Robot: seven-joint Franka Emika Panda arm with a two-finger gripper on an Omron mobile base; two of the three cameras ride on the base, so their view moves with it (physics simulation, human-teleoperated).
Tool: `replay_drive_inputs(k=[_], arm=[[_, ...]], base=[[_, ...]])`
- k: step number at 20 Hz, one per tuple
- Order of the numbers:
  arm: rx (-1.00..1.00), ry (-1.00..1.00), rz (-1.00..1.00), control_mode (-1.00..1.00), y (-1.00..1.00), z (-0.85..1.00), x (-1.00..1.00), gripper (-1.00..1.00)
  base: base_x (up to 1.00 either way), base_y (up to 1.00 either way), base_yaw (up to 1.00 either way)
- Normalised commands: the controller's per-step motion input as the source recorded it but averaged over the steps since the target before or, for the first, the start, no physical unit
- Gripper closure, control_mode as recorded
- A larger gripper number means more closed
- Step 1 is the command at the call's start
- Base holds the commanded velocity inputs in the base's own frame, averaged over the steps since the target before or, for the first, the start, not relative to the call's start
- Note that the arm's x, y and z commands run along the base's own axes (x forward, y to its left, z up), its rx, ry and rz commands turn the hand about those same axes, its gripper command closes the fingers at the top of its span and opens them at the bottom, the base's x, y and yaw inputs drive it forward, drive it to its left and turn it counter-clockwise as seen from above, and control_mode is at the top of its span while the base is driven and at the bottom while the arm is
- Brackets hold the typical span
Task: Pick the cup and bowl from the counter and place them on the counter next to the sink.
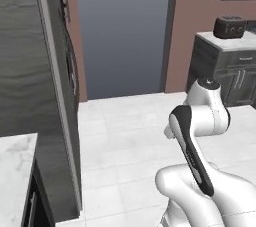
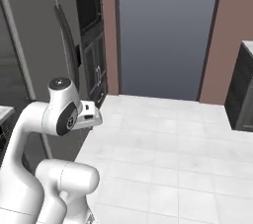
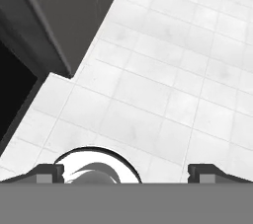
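Note:
The cup, the bowl and the sink are out of view. A corner of the white marble counter [image 1: 15, 171] shows at the lower left, over a dark cabinet. My arm [image 1: 200, 121] is folded up above the base. In the hand view my gripper [image 3: 126, 172] looks down at pale floor tiles. Its two dark fingertips [image 3: 49, 172] stand far apart, open, with nothing between them.
A tall dark wood-grain cabinet [image 1: 45, 96] rises close on the left. Straight ahead is an open doorway [image 1: 125, 31] between reddish walls. A dark toaster [image 1: 229, 27] sits on a second marble-topped cabinet at the far right. White tiled floor [image 2: 163, 144] stretches ahead.

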Motion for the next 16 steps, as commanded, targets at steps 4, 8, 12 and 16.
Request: replay_drive_inputs(k=[4,8,12,16], arm=[[0.0,0.0,0.0,1.0,0.0,0.0,0.0,-1.0],[0.0,0.0,0.0,1.0,0.0,0.0,0.0,-1.0],[0.0,0.0,0.0,1.0,0.0,0.0,0.0,-1.0],[0.0,0.0,0.0,1.0,0.0,0.0,0.0,-1.0]], base=[[1.0,-0.04,0.0],[1.0,-0.31,0.0],[1.0,-0.41,0.0],[0.99,-0.53,-0.01]])
